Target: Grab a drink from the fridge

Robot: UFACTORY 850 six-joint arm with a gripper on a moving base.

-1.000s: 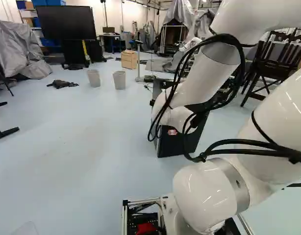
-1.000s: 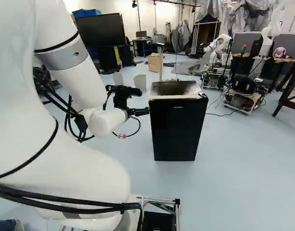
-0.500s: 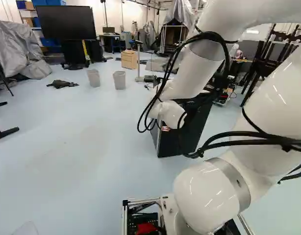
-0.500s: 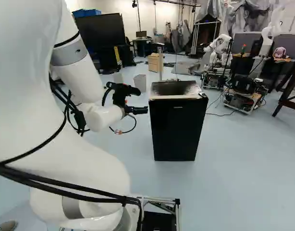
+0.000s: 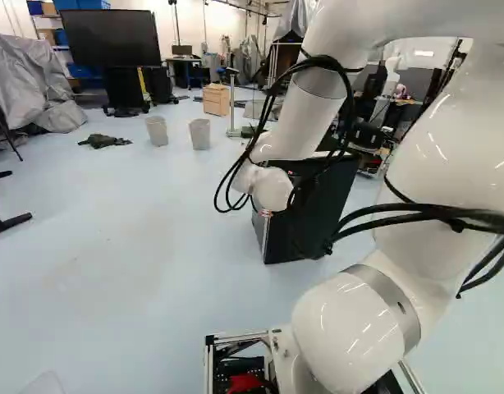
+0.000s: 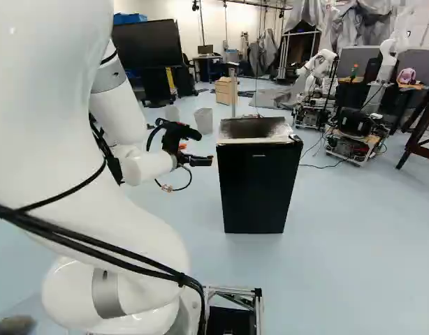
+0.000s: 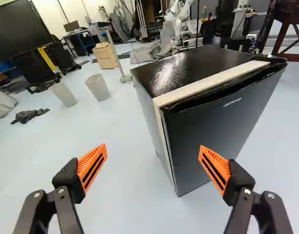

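Observation:
In the right base view my gripper hangs in the air beside the small black fridge, near the height of its upper part. The wrist view shows the gripper wide open, orange pads apart and nothing between them. Ahead of the fingers stands the fridge, its dark door closed against the pale-edged cabinet, one finger overlapping the door in view. No contact between them is visible. In the left base view the arm partly covers the fridge. No drink can be seen; the inside is hidden.
Two grey bins and a wooden drawer unit stand beyond the fridge. Another robot is farther back, near a wheeled cart. A large screen stands at the far left; a dark chair frame is at the right base view's edge.
The arm has shifted leftward in the left base view, uncovering more of the fridge. In the right base view the gripper has drawn slightly away from the fridge. Base and fridge have stayed put.

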